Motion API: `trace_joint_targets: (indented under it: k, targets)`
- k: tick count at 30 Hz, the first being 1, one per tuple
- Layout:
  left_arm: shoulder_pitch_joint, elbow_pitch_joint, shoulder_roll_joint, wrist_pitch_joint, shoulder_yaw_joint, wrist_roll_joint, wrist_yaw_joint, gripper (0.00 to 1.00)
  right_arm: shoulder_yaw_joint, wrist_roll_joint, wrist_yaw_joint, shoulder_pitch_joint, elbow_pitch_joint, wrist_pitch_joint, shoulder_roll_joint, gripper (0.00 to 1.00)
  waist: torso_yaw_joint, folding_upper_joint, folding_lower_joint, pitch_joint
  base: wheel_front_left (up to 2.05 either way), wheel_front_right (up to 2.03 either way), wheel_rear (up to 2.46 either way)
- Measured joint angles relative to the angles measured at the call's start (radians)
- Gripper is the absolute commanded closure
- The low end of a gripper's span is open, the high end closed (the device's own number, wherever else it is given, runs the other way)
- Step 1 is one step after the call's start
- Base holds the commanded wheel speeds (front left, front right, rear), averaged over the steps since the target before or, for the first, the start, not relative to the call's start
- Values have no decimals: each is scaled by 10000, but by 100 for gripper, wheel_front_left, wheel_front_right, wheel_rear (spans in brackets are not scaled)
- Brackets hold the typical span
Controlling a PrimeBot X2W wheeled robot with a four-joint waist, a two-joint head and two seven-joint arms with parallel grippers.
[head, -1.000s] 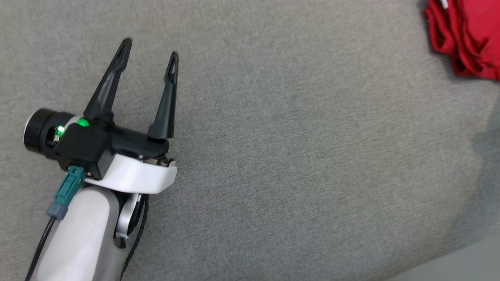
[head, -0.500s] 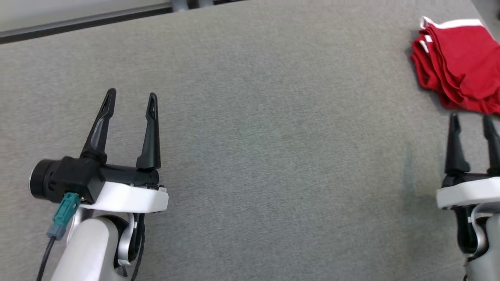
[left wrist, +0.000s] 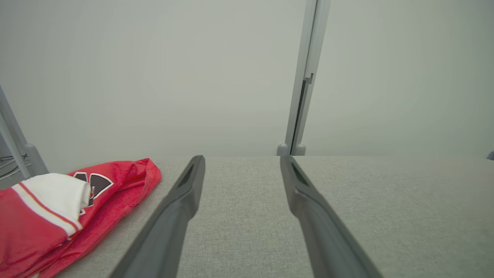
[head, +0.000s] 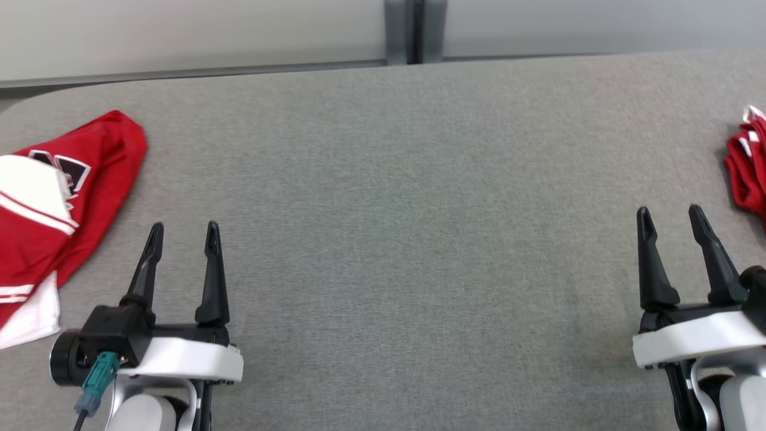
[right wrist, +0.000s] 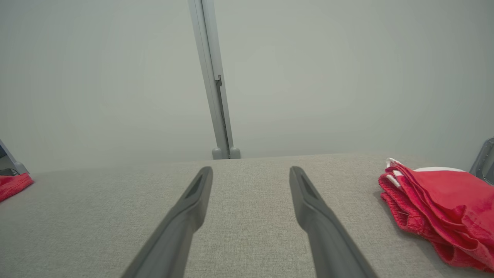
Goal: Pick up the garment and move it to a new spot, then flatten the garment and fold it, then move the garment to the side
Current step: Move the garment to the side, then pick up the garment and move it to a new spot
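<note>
one crumpled garment [head: 72, 197] near left claw [head: 182, 230], folded garment [head: 748, 173] near right claw [head: 669, 212].

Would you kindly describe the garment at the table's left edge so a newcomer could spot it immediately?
On the grey fabric-covered table, look to the left edge, just beyond the left gripper. A crumpled red garment lies there. Unlike the folded red pile at the right edge, it shows a broad white striped panel and a dark emblem.
</note>
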Motion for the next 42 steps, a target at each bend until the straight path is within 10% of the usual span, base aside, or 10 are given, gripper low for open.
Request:
trace_joint_targets:
  k: [42]
  targets:
    - [1870, 740, 416, 393, -577, -430, -295, 0, -82, -293, 0, 2778, -1227, 1216, 464, 0, 557, 0, 0, -2526, 0, 0, 0]
